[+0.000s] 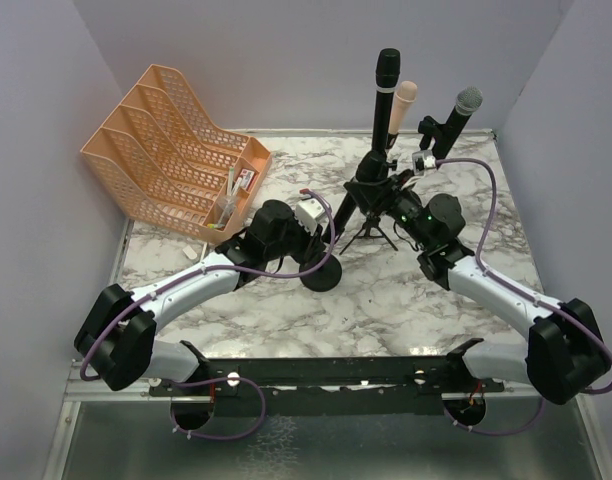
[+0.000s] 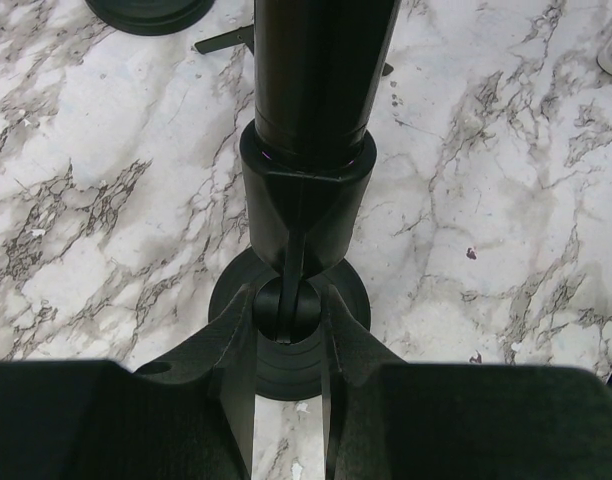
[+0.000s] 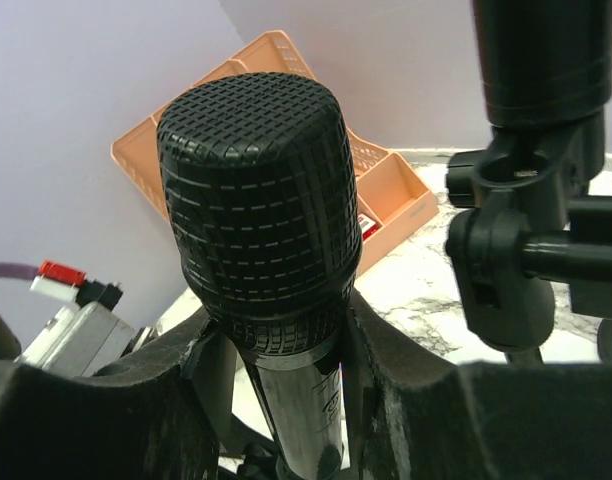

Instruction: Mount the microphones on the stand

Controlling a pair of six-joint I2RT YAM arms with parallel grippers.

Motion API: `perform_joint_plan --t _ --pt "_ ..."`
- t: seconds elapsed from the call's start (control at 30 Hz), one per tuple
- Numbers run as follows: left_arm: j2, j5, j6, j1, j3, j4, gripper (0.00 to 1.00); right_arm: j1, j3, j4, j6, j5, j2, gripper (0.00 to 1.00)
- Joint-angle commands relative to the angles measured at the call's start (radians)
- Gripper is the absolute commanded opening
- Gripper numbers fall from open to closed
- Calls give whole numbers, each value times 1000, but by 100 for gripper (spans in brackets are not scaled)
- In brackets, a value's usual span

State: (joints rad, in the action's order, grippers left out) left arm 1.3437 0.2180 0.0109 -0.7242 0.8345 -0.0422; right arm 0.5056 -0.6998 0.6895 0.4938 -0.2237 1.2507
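The black stand [image 1: 369, 232] stands mid-table on a small tripod. Separate stands hold an all-black microphone [image 1: 386, 85], a pale pink one [image 1: 403, 100] and one with a silver-grey mesh head [image 1: 468, 101], all pointing up. My right gripper [image 1: 394, 192] [image 3: 286, 330] is shut on the second all-black microphone [image 3: 254, 190], just under its mesh head, beside the stand. My left gripper [image 1: 326, 222] [image 2: 289, 310] is shut on the knuckle of a black stand clip [image 2: 306, 205], which carries a black cylinder [image 2: 321, 70] above it.
An orange multi-slot file tray [image 1: 176, 140] stands at the back left and shows behind the held microphone [image 3: 381, 180]. A round black disc [image 1: 321, 275] lies on the marble by the left gripper. Another clip with a microphone [image 3: 531, 200] is close on the right gripper's right.
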Motion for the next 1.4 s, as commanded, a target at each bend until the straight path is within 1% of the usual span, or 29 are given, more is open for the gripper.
perform_joint_plan --t 0.0,0.13,0.23,0.33,0.4,0.5,0.6,0.7,0.83,0.9,1.03,1.07,1.23,1.37 --pt "30 -24 23 -8 -28 -27 0 83 87 -364 189 -111 111 1" --pt "26 -20 24 -9 -29 -29 0 108 79 -388 150 -69 124 1" --pt "25 -20 23 -10 -30 -29 0 121 69 -410 29 -34 117 1" --pt "21 -24 23 -10 -32 -31 0 126 90 -376 -146 -129 102 1" --pt "18 -26 24 -11 -32 -30 0 126 130 -322 -178 -179 79 1" --pt "14 -30 27 -11 -35 -31 0 127 197 -212 -148 -219 51 1" --pt "15 -43 35 -11 -35 -33 0 125 252 -133 -95 -197 21 1" --pt "15 -64 43 -11 -34 -34 0 126 244 -164 -52 -146 8 1" --pt "15 -69 48 -11 -33 -34 0 126 208 -198 2 -170 64 1" --pt "14 -69 53 -11 -34 -34 0 126 191 -236 -21 -180 90 1" --pt "13 -63 60 -12 -35 -34 0 126 139 -408 -192 -181 147 1" --pt "14 -61 62 -11 -34 -36 0 126 136 -423 -217 -180 158 1" --pt "12 -64 72 -11 -35 -42 0 125 148 -392 -222 -213 195 1" --pt "10 -66 95 -11 -41 -63 0 126 172 -350 -219 -209 247 1"
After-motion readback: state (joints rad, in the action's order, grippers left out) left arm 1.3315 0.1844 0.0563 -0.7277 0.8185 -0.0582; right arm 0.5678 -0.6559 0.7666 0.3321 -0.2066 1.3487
